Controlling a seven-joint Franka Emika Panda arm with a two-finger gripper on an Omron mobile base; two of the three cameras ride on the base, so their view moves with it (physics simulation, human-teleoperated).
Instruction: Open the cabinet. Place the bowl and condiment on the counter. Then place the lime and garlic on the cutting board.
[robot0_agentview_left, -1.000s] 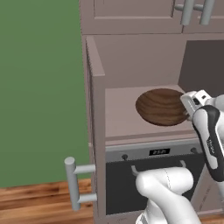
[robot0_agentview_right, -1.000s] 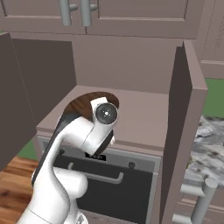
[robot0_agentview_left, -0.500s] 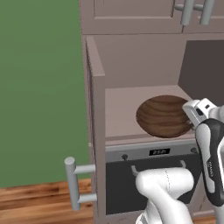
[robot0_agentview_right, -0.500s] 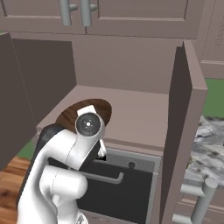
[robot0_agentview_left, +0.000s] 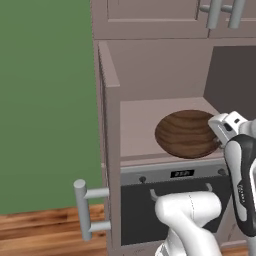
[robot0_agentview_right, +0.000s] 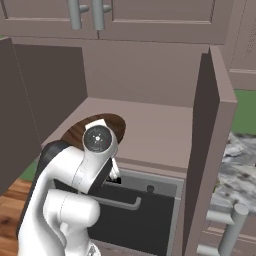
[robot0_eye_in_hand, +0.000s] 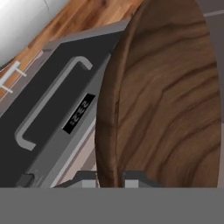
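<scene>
My hand pinches the rim of the wide dark-brown wooden bowl, fingers nearly together; my arm hides its right edge.

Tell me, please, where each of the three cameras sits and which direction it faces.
Left base view: behind the arm on its left, facing the open cabinet and bowl; white arm at lower right.
Right base view: behind on the right, facing the same cabinet; arm at lower left.
Hand view: on the hand, looking along the gripper, shut on the bowl's rim, with the oven beyond.
Shared: both base views show the bowl, cabinet and oven.
</scene>
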